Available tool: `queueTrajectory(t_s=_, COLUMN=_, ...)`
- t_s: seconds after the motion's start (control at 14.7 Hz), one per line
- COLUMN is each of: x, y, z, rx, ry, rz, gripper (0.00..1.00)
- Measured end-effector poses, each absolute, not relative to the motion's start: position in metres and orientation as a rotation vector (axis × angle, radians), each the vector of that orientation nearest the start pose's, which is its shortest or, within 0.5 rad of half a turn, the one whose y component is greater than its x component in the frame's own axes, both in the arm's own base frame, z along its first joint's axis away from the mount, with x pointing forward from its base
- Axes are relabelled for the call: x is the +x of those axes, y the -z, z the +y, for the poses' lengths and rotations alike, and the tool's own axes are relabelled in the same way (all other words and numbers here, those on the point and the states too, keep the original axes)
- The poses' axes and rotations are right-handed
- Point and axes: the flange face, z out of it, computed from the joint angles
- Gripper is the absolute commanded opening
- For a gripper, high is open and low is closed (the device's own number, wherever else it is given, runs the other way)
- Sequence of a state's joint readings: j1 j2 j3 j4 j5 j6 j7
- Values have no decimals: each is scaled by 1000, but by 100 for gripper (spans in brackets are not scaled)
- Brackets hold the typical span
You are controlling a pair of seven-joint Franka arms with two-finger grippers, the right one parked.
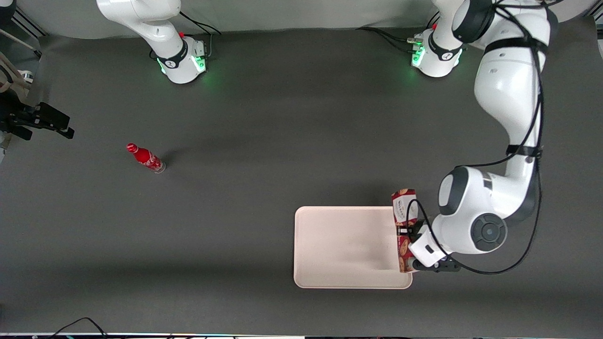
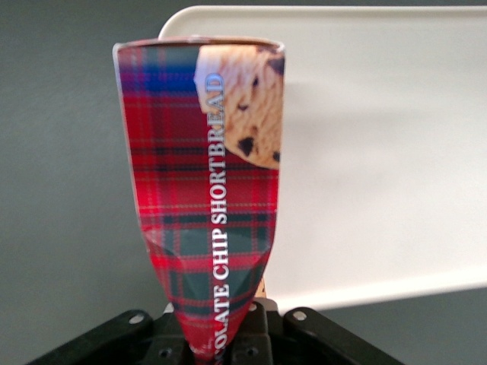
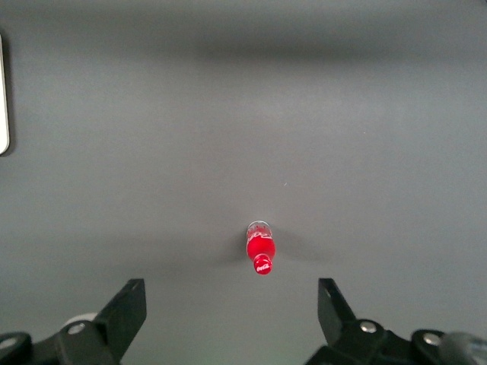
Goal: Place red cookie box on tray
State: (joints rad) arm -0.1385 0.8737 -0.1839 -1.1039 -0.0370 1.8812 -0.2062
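One long red cookie box point(image 1: 404, 221) sits pinched between my jaws, and the cardboard is visibly squeezed in where they clamp it, as my wrist view shows: the plaid sides of the red cookie box point(image 2: 205, 190) narrow sharply toward my gripper point(image 2: 221, 346), with a chocolate-chip cookie picture and the words "chip shortbread" running up the face. In the front view my gripper point(image 1: 406, 231) holds the box about midway along its length, over the edge of the tray point(image 1: 344, 245) that lies toward the working arm's end of the desk. The box lies along that edge, its white label end farther from the front camera and sticking out past the tray's corner, its cookie-printed end nearer the camera. I cannot tell whether the box touches the tray or hangs just above it. From my wrist the pale tray point(image 2: 380, 152) spreads out beside the box, with its rounded corner next to the box's end. A small red bottle point(image 1: 145, 158) lies tilted on the dark grey desk point(image 1: 264, 141), well apart, toward the parked arm's end.
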Motion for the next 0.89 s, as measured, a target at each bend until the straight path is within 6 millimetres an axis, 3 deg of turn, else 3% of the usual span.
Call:
queueTrajectory(t_s=0.2, x=736, y=-247, z=-208, rx=-3252, ry=-139, rz=86, gripper=0)
queueTrajectory(t_s=0.27, x=737, y=-240, z=-210, rx=-3242, ry=-117, rz=79, gripper=74)
queueTrajectory(t_s=0.34, x=738, y=-235, z=-212, rx=-3238, ry=-93, rz=74, gripper=100)
queueTrajectory(t_s=0.68, x=742, y=-241, z=-217, rx=-3205, ry=-27, rz=43, gripper=100)
queueTrajectory(t_s=0.89, x=742, y=-266, z=-209, rx=-3188, ry=-76, rz=32, gripper=100)
